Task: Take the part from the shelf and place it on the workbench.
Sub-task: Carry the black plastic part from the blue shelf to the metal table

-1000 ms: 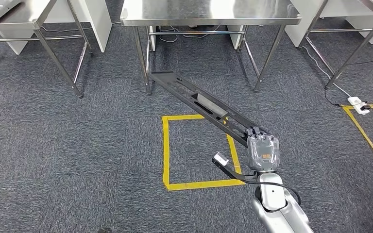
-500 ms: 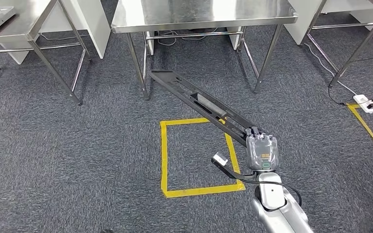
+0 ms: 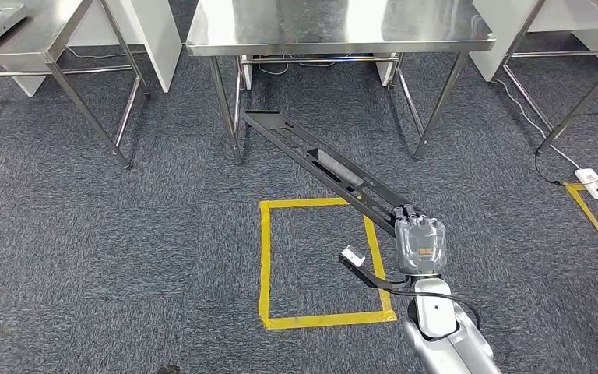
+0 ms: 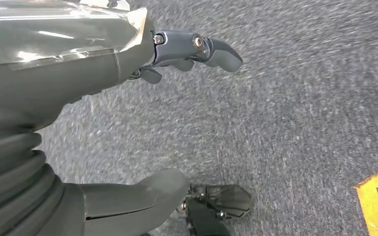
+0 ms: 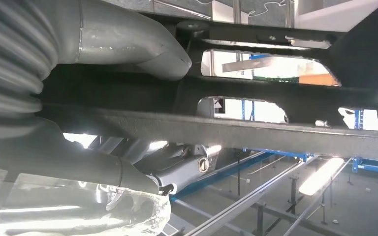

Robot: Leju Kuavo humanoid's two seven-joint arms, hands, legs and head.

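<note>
Carry the long black part (image 3: 323,165), gripped at its near end by the right hand (image 3: 420,245), level toward the steel workbench (image 3: 335,27), left hand (image 4: 103,98) hanging loose with nothing in it.

Right hand (image 3: 420,245) at lower right of centre, gripping near end of part (image 3: 319,165). Part extends forward-left over floor marking (image 3: 265,257), far end beside front left leg of workbench (image 3: 335,31). Second table (image 3: 39,35) far left. Power strip (image 3: 594,181) on floor, far right.
</note>
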